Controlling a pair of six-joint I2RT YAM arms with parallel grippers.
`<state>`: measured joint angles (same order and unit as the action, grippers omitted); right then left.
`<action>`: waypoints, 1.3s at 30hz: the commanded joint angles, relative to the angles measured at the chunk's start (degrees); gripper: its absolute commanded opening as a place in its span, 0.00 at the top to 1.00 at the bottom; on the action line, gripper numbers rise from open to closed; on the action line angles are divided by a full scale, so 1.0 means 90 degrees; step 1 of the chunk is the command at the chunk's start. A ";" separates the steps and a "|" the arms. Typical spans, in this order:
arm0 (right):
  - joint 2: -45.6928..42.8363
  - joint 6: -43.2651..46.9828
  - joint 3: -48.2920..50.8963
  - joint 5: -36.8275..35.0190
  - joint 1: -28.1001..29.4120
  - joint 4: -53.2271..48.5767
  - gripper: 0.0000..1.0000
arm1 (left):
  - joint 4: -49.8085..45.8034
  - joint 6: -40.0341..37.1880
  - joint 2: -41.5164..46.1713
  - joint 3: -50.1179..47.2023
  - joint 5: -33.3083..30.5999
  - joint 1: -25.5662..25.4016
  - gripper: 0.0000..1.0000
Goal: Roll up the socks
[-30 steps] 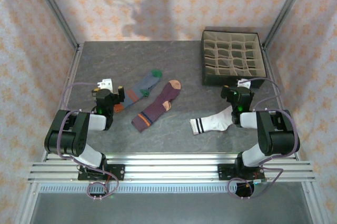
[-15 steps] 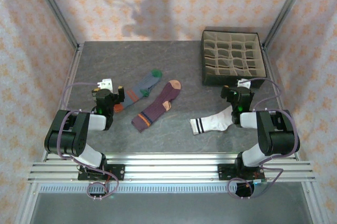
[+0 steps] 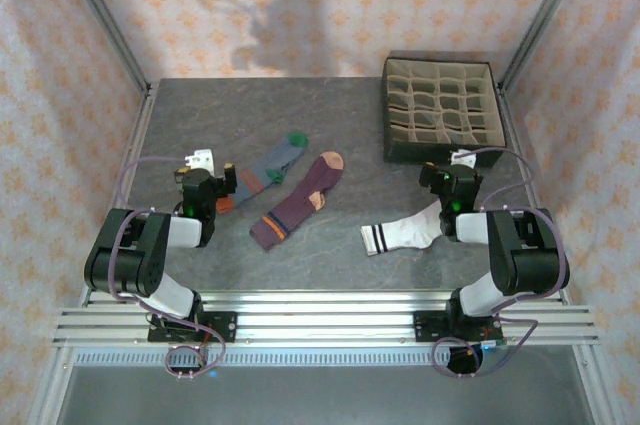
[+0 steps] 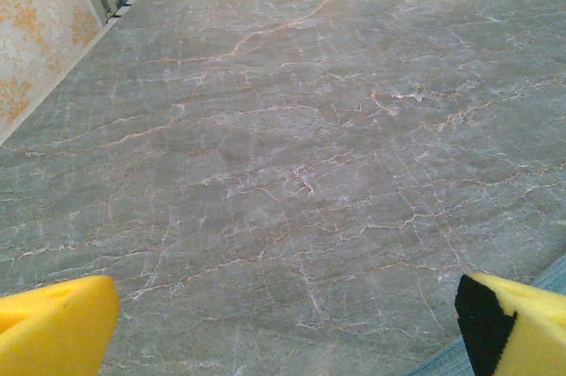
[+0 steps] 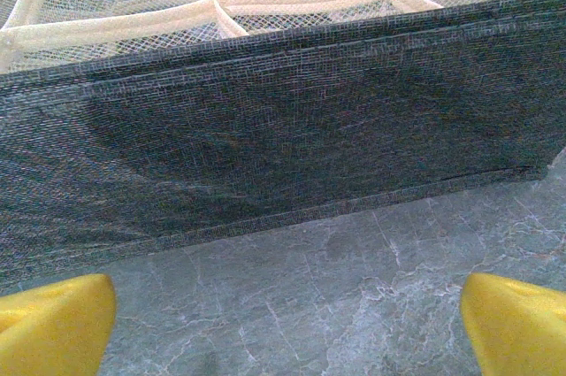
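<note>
Three socks lie flat on the grey marble table (image 3: 200,110). The grey-blue sock (image 3: 264,171) with a green toe lies left of centre, and its edge shows by the right finger in the left wrist view (image 4: 447,364). Beside it lies the dark purple sock (image 3: 298,201) with a peach toe. The white sock (image 3: 408,231) with black cuff stripes lies to the right. My left gripper (image 3: 205,175) (image 4: 283,332) hangs low just left of the grey-blue sock, open and holding nothing. My right gripper (image 3: 452,177) (image 5: 283,332) is open above the white sock's far end, facing the box.
A dark fabric box (image 3: 440,110) with beige grid compartments stands at the back right; its near wall (image 5: 265,137) rises close in front of my right gripper. Metal frame posts and patterned walls bound the table on the left, right and back.
</note>
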<state>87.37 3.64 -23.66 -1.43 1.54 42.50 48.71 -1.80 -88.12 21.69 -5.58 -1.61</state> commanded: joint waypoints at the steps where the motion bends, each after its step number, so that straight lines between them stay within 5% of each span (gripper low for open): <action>1: -0.0025 -0.0070 -0.0077 0.0020 -0.0015 0.0117 0.01 | 0.0218 0.0026 0.0045 0.0054 0.0034 0.0039 0.00; 5: -0.0165 -0.0055 -0.0280 0.0066 -0.0015 -0.0341 0.01 | 0.0261 0.0004 0.0073 0.0046 0.0043 0.0042 0.00; 8: -0.0446 -0.0094 -0.0962 0.0076 -0.0012 -0.1829 0.01 | -0.0167 0.0009 0.0531 0.0063 0.0080 0.0037 0.00; 19: -0.0747 -0.0694 -0.2615 0.0263 0.0306 -0.4700 0.11 | -0.4103 0.0934 0.2213 0.1418 0.0747 0.0032 0.08; 24: -0.0615 -0.0738 -0.3049 0.0139 0.1838 -0.5291 0.20 | -0.5552 0.1902 0.2310 0.1840 0.1212 -0.0004 0.22; 27: -0.0393 -0.0908 -0.2889 0.0334 0.3145 -0.4733 0.22 | -0.6244 0.2286 0.2361 0.1935 0.1351 0.0001 0.34; 33: 0.0938 0.0046 -0.3465 -0.0495 0.6009 -0.4281 0.32 | -0.7097 0.2848 0.2821 0.1906 0.1022 0.0003 0.35; 39: 0.2084 0.0419 -0.4377 0.0002 0.6716 -0.4383 0.34 | -0.7909 0.2943 0.3040 0.2027 0.1040 0.0011 0.35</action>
<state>104.47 4.34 -60.01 -1.30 61.82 3.20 -15.57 22.72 -61.60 38.13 4.21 -1.61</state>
